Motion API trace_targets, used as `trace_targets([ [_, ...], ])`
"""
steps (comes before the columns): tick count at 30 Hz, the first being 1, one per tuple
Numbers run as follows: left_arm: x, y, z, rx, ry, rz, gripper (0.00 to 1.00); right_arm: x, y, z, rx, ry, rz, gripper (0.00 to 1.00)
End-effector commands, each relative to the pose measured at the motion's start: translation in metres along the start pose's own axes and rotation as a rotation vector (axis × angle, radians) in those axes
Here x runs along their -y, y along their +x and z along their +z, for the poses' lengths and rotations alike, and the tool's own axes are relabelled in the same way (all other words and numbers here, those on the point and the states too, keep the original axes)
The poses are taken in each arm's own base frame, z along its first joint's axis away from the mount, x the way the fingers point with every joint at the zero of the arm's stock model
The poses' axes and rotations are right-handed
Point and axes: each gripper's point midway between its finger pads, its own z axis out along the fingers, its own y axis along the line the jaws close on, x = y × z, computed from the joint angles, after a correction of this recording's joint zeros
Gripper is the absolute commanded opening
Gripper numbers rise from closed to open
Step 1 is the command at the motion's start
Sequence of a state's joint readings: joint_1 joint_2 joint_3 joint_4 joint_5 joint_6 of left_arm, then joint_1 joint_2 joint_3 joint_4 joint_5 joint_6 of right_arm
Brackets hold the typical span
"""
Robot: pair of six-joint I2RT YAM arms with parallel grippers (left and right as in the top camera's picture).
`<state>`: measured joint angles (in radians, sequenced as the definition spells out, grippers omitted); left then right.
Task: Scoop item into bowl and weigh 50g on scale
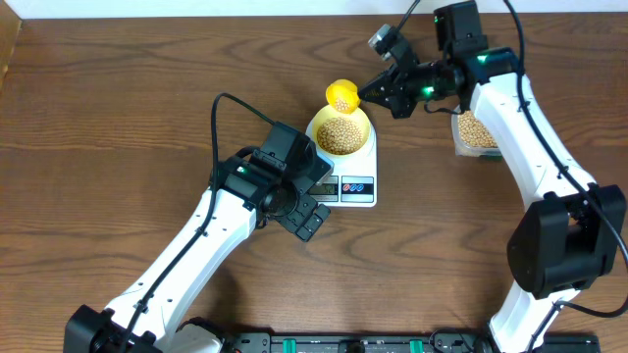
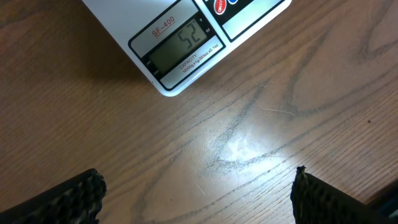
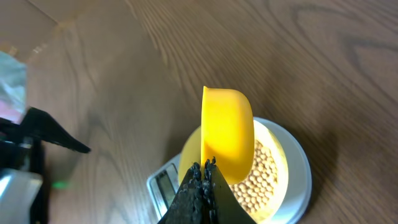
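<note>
From above, a white scale (image 1: 359, 188) sits in the middle of the brown desk (image 1: 118, 118). A small pale yellow bowl (image 1: 317, 130) stands on the scale. The bowl is full of little round tan beans (image 1: 341, 136). A yellow scoop (image 1: 340, 94) is at the far edge of the bowl, and a few beans show inside it. The right arm (image 1: 520, 137) reaches in from the right, and the right jaws are clenched on the scoop. A clear tub (image 1: 477, 133) with more beans sits on the desk, partly under the right arm. The left arm (image 1: 206, 235) lies on the near side of the scale. The left jaws are released and hold nothing.

From the left wrist, one corner of the scale (image 2: 124, 18) shows at the top. Its grey screen (image 2: 180, 45) reads 52. Two black fingers (image 2: 62, 199) stand wide apart at the bottom, with only bare desk (image 2: 249, 124) between them.

From the right wrist, the black fingers (image 3: 198, 196) are pressed tight together at the base of the scoop (image 3: 227, 134). The scoop is tipped on its side, right over the bowl (image 3: 186, 155). The beans (image 3: 261, 177) fill the bowl below it. A bit of the scale (image 3: 163, 186) peeks out beside the bowl. The left arm (image 3: 31, 143) shows at the left edge.
</note>
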<state>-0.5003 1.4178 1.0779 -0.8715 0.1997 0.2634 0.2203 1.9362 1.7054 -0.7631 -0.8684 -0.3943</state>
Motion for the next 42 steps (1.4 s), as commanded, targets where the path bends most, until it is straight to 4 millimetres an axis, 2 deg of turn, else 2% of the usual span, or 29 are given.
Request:
trace_targets([
  [1, -0.003, -0.004, -0.002, 0.003, -0.014, 0.013, 0.98, -0.007, -0.011, -0.014, 0.061, -0.058, 0.021, 0.01],
  [11, -0.005, -0.005, -0.002, 0.009, -0.021, 0.024, 0.98, 0.001, -0.012, -0.021, 0.075, -0.041, 0.021, 0.01],
  [15, -0.017, -0.052, -0.008, 0.198, -0.084, 0.068, 0.98, 0.001, -0.012, -0.021, 0.075, -0.04, 0.02, 0.01],
  [20, -0.025, -0.112, -0.029, 0.452, -0.14, 0.1, 0.98, 0.002, -0.013, -0.021, 0.078, -0.038, 0.016, 0.01],
  [23, -0.026, -0.129, -0.039, 0.532, -0.149, 0.113, 0.98, 0.004, -0.016, -0.021, 0.088, -0.032, 0.003, 0.01],
  [42, -0.027, -0.142, -0.047, 0.591, -0.16, 0.122, 0.98, 0.01, -0.023, -0.026, 0.12, -0.011, -0.034, 0.01],
])
